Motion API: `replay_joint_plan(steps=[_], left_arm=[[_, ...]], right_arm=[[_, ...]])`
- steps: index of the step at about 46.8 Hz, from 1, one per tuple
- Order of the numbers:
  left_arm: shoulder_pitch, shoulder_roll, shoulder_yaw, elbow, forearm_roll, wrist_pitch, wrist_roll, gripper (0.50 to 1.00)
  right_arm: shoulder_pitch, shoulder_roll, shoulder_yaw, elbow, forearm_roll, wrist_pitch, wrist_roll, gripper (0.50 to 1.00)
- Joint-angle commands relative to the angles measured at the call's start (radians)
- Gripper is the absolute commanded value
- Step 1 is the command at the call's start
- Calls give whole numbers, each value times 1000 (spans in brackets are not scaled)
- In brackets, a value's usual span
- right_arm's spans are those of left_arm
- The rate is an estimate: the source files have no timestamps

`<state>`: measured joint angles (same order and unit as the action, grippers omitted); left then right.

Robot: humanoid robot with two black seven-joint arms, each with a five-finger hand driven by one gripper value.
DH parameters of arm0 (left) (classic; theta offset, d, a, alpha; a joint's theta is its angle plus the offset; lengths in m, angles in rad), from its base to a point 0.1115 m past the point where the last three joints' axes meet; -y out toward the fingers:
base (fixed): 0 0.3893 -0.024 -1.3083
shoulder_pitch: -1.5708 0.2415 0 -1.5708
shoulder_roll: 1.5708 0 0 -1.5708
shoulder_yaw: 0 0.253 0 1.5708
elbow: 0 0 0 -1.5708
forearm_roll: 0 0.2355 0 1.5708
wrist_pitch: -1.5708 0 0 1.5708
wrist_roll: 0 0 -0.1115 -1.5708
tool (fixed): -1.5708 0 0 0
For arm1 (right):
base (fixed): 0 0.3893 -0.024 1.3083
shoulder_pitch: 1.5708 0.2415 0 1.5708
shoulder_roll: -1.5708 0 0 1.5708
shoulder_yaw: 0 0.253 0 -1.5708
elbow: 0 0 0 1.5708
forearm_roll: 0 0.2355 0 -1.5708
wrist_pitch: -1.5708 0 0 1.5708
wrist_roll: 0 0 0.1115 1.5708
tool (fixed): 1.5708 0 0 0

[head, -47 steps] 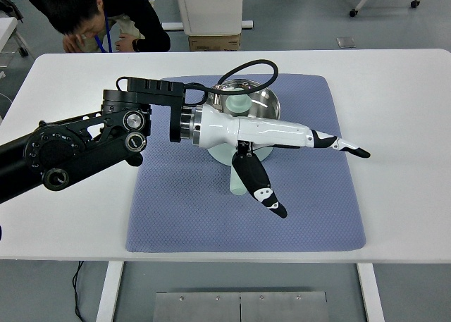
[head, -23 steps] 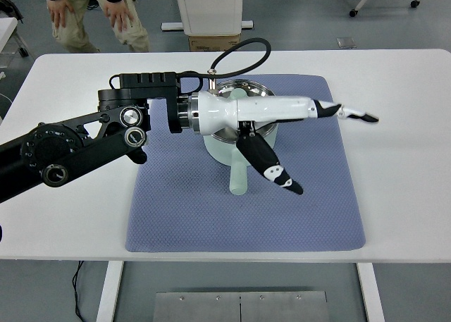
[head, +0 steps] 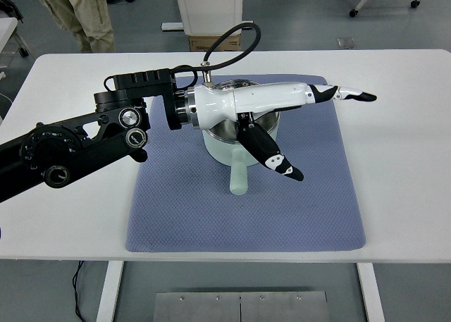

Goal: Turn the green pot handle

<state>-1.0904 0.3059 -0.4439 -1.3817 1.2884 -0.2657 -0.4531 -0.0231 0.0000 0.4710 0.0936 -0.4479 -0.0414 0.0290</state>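
Hovering over the green pot (head: 224,144), the left hand (head: 282,118) has its fingers spread, holding nothing; the pot's handle (head: 239,175) points toward the table's near edge.

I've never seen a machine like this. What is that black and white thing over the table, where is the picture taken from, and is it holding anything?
You are looking down from a camera high on the robot's own side of the white table. The black jointed thing coming in from the left is the robot's left arm, and the white part with dark-tipped fingers is its left hand. The fingers are stretched out and grasp nothing; the hand reaches across above the green pot. That pot is shiny metal inside and stands on a blue mat, with its pale green handle pointing toward the near edge. The other arm is not in the picture. At the top left, a person's legs show behind the table.
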Motion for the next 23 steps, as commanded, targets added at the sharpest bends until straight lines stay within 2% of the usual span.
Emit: replay_joint_plan(steps=[1, 10, 23], left_arm=[[-3, -2, 4, 1, 124, -1, 1, 1000], [-20, -1, 56, 3, 268, -3, -1, 1000], [-68, 24, 145, 1, 287, 2, -1, 1000]], right_arm=[[0, 0, -2, 0, 0, 0, 0, 1000], [0, 0, -2, 0, 0, 0, 0, 1000], [0, 0, 2, 0, 0, 0, 0, 1000]])
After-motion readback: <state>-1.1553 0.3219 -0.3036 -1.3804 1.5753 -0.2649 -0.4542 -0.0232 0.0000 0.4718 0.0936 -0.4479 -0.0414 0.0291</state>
